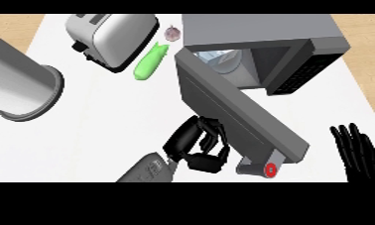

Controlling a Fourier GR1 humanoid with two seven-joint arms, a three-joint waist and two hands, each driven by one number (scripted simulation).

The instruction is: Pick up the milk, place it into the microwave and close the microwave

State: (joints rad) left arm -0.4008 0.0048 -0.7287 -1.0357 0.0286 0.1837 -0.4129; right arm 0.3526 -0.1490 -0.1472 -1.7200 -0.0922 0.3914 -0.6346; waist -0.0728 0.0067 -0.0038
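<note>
Left hand [199, 142] curled — against microwave door [234, 115]

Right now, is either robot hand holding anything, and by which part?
Nothing visibly held. The left robot hand is curled beside the open microwave door; the right robot hand rests open at the right edge. The milk shows partly inside the microwave.

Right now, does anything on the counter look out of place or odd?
Nothing is spilled or damaged. The grey microwave has its door swung wide open, and the left hand is against that door. The milk carton shows partly inside the microwave.
</note>
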